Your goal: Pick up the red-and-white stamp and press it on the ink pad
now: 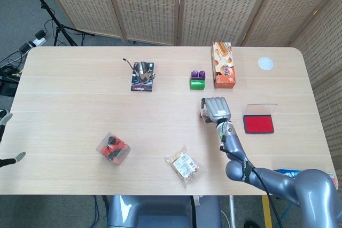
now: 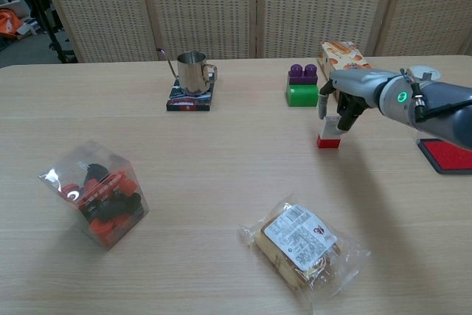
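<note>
The red-and-white stamp (image 2: 329, 133) stands upright on the table, red base down; in the head view only a sliver of it (image 1: 202, 115) shows beside the hand. My right hand (image 2: 348, 96) (image 1: 216, 109) hangs right over it, fingers on the stamp's left and thumb (image 2: 344, 114) on its right, close around the white top but with no firm grip visible. The ink pad (image 1: 258, 124) (image 2: 448, 154), red in a black tray, lies open to the right of the hand. My left hand (image 1: 19, 156) shows only as fingertips at the left edge, apart and empty.
Behind the stamp stand a green-and-purple block (image 2: 302, 86) and an orange box (image 2: 344, 60). A metal cup (image 2: 193, 70) sits on a coaster, a clear box of red and black parts (image 2: 97, 193) lies at the left, and a wrapped snack (image 2: 304, 242) lies near the front.
</note>
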`<state>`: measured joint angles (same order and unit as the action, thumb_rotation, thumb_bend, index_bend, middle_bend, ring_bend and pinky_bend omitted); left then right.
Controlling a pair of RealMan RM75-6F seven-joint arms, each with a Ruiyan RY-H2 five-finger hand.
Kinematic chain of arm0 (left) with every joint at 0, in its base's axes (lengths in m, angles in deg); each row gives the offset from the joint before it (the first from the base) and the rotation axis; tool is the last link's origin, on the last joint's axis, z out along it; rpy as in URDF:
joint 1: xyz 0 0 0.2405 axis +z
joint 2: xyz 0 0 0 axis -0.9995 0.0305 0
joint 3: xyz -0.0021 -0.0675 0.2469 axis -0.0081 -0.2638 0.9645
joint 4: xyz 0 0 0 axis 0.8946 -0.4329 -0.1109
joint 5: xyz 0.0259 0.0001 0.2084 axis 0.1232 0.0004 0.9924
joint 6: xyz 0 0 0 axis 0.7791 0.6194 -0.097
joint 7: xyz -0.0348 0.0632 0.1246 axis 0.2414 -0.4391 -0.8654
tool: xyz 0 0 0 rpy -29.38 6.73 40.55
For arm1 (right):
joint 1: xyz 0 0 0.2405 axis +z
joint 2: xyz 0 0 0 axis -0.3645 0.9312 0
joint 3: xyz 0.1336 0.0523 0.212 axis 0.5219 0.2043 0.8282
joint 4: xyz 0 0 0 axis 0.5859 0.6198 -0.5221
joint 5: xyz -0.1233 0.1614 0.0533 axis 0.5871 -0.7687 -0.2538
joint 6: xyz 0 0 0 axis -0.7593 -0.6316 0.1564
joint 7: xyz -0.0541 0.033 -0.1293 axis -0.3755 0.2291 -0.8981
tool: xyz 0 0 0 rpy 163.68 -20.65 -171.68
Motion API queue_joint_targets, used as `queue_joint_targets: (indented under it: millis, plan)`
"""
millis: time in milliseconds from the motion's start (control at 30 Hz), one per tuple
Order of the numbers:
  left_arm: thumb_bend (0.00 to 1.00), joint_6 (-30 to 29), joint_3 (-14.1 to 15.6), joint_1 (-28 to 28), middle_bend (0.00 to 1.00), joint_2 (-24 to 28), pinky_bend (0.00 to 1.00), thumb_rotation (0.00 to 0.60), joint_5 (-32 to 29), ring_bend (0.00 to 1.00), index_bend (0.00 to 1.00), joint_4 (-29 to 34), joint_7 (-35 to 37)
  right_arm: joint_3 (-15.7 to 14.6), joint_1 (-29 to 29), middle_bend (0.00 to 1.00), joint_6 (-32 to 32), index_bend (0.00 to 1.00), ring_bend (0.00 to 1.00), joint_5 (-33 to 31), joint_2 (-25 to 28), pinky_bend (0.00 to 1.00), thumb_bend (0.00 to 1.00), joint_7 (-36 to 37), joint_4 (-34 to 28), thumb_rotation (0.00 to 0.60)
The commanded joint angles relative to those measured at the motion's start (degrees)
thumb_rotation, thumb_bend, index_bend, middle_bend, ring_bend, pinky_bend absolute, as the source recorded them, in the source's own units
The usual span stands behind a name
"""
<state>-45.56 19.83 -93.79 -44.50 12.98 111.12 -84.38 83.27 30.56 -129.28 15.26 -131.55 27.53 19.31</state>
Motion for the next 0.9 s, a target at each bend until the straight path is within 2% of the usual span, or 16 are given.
queue_joint_targets:
  millis: [33, 333, 533, 667, 767, 900]
  plan:
    - [0.12, 0.21, 0.05, -0.05, 0.00, 0.07, 0.00, 0.600, -0.03, 0.00, 0.00, 0.01, 0.14, 0.02, 0.03, 0.92, 0.02, 0.47, 0.98, -0.02, -0.02, 1.00, 0.39, 0.00, 0.13, 0.600]
    - [0.12, 0.54, 0.21, -0.18, 0.00, 0.20, 0.00, 0.600, 0.06, 0.00, 0.00, 0.05, 0.24, 0.04, 0.12, 0.93, 0.08, 0.52, 0.98, -0.07, -0.25, 1.00, 0.39, 0.00, 0.82, 0.600]
    - [0.12, 0.61, 0.23, -0.21, 0.00, 0.27, 0.00, 0.600, -0.01, 0.00, 0.00, 0.12, 0.26, -0.03, 0.31, 0.93, -0.08, 0.55, 0.99, 0.27, -0.47, 1.00, 0.47, -0.27, 1.19, 0.600]
    - [0.12, 0.67, 0.31, -0.24, 0.00, 0.27, 0.00, 0.600, 0.08, 0.00, 0.00, 0.13, 0.26, 0.07, 0.18, 0.93, -0.44, 0.56, 0.99, 0.74, 0.05, 1.00, 0.47, -0.12, 0.54, 0.600]
    - [0.12, 0.64, 0.35, -0.25, 0.00, 0.28, 0.00, 0.600, 0.16, 0.00, 0.00, 0.14, 0.31, 0.05, -0.08, 0.93, -0.88, 0.56, 0.99, 1.52, 1.43, 1.00, 0.47, -0.12, -1.38, 0.600]
    - [0.12, 0.57, 0.53, -0.22, 0.00, 0.34, 0.00, 0.600, 0.52, 0.00, 0.00, 0.19, 0.43, -0.13, -1.37, 0.93, -2.97, 0.56, 0.99, 4.81, 6.70, 1.00, 0.47, 0.31, -8.37, 0.600]
